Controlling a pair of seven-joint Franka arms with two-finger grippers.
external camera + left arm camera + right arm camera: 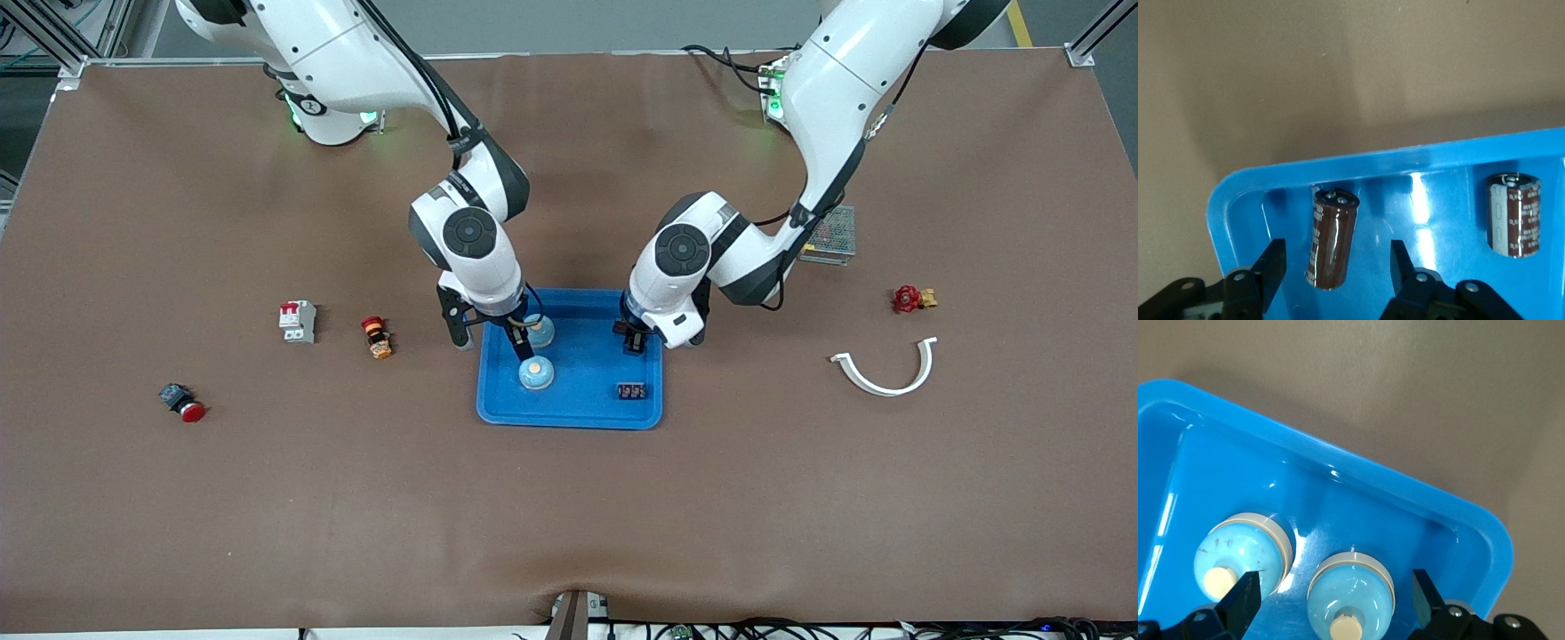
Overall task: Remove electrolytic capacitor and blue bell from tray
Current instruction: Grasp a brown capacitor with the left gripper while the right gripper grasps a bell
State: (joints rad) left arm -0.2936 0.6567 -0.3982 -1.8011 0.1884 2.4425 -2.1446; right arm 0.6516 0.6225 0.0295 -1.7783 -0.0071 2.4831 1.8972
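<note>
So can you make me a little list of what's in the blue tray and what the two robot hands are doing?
tray: blue plastic tray, mid-table
bells: two light-blue dome bells, side by side in the tray's corner
capacitors: two brown cylinder capacitors in the tray
left gripper: fingers either side of one capacitor, not touching it
right gripper: open around one bell

Two brown cylindrical capacitors (1331, 239) (1514, 215) lie flat in blue tray (578, 404), near corner toward left arm's end. Two pale-blue domed bells (1351, 599) (1238, 559), cream buttons up, sit upright in tray toward right arm's end.
</note>
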